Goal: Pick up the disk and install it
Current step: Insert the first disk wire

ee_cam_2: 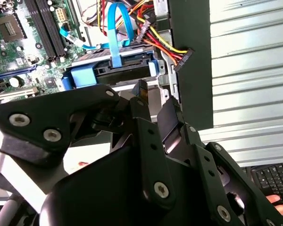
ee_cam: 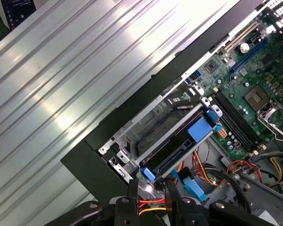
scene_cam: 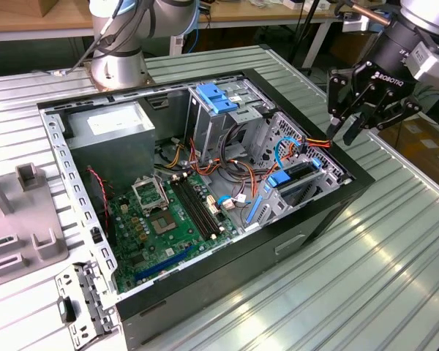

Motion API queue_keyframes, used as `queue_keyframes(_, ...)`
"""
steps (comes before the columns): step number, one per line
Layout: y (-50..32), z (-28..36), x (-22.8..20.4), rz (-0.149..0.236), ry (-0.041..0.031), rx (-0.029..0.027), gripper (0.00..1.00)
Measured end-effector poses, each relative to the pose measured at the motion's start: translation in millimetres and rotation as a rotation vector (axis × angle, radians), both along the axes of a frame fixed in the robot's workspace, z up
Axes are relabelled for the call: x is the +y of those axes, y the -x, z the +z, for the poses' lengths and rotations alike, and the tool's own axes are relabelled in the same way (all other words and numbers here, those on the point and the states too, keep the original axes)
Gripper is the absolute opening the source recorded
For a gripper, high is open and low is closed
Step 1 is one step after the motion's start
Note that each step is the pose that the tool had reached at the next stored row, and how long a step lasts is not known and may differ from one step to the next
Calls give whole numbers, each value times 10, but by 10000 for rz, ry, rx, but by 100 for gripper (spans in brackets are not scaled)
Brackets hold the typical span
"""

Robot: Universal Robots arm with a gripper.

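Our pincer [scene_cam: 351, 131] hangs empty, its fingers part open with a small gap, above the open computer case's [scene_cam: 227, 296] corner by the exterior view's right; the disk [scene_cam: 301, 183], blue rails along its sides, sits upright in the drive bay just below. We judge the pickup step not yet begun, so the next move calls for spreading the fingers and descending squarely onto the disk. The first wrist view shows the empty metal cage [ee_cam: 155, 123] beside the disk [ee_cam: 179, 148], while the second wrist view shows the blue cable [ee_cam_2: 117, 33] arching over it.
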State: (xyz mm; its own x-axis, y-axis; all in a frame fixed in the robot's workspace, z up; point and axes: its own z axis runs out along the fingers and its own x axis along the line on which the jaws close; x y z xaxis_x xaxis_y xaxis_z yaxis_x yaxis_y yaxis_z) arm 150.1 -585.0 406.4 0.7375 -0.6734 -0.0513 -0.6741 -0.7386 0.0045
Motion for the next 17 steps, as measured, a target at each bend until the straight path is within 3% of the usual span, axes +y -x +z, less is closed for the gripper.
queue_keyframes(6, -120, -48, 1, 0, 0, 0, 36)
queue_keyframes(17, -211, -169, 34, 2, -1, 0, 36)
